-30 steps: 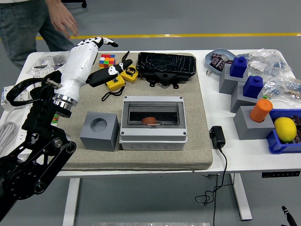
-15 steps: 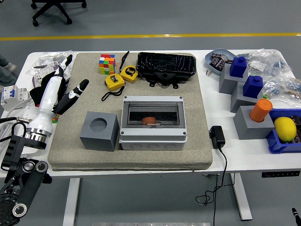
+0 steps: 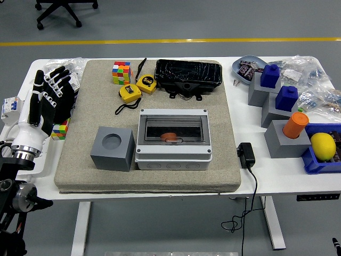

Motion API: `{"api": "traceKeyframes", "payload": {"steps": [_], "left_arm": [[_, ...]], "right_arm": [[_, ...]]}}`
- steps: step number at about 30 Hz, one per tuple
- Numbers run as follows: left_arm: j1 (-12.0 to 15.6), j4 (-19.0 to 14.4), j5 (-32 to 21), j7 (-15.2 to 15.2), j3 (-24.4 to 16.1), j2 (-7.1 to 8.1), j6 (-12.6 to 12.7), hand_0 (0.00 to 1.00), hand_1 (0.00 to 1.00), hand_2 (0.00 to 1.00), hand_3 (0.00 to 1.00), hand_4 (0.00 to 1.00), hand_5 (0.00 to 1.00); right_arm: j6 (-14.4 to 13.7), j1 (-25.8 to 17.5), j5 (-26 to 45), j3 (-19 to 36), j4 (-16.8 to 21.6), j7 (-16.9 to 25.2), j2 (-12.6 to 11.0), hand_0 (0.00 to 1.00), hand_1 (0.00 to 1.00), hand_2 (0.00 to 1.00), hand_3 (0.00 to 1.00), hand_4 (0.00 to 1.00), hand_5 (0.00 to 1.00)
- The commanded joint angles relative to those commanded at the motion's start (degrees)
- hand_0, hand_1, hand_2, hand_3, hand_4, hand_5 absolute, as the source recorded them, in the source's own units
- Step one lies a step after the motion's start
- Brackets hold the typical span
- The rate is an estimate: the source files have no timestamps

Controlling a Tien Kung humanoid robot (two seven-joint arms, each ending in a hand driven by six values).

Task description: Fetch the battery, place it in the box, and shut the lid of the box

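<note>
Left robot hand (image 3: 47,104) is raised at the far left edge of the surface (image 3: 250,176), fingers spread, holding nothing. It partly hides a colored cube (image 3: 59,129) and plastic bags behind it; its arm is cut off at the lower left corner. Only a fingertip of the right hand is visible, at the lower right corner. Well to the hand's right sits the grey box (image 3: 173,140), clear lid down, w/ an orange battery (image 3: 170,137) dimly seen through it. Vs 0.5 s ago: the hand has pulled back left off the mat (image 3: 154,173) and turned upright.
</note>
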Motion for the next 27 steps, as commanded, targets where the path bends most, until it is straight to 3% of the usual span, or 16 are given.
{"api": "traceKeyframes", "payload": {"steps": [5,11,14,19,26,27], "left_arm": [[-0.2,0.4,-5.9,1.4,1.2,0.17,-0.6,0.711,0.750,0.748,0.721,0.998,0.998],[-1.4,0.7,-8.0,1.5,1.6,-0.10,-0.1,0.701,0.738,0.734,0.709,0.998,0.998],[-2.7,0.6,-7.9,1.6,1.9,-0.29,-0.1,0.701,0.738,0.734,0.709,0.998,0.998],[-3.5,-0.5,-6.8,1.2,1.9,0.32,0.8,0.697,0.738,0.737,0.711,0.998,0.998],[-2.8,-0.6,-5.6,0.9,0.4,0.65,2.8,0.694,0.732,0.726,0.704,0.998,0.998],[-2.9,-0.7,-4.6,1.0,0.6,0.55,3.1,0.693,0.725,0.719,0.698,0.998,0.998]], "right_arm": [[0.4,0.5,4.8,-2.2,0.0,0.5,0.1,0.949,0.856,0.809,0.822,0.998,0.998],[1.5,0.9,17.8,-8.5,0.0,2.3,-0.5,0.939,0.851,0.804,0.819,0.998,0.998],[1.7,2.1,23.0,-11.2,0.0,2.6,-1.9,0.939,0.851,0.804,0.819,0.998,0.998],[2.1,4.0,26.5,-13.8,0.0,3.3,-3.9,0.944,0.852,0.804,0.816,0.998,0.998],[2.6,5.2,27.7,-16.4,0.0,3.5,-4.5,0.944,0.850,0.803,0.817,0.998,0.998],[2.5,5.2,26.7,-16.3,0.0,3.2,-4.4,0.909,0.769,0.711,0.679,0.998,0.998]]}}
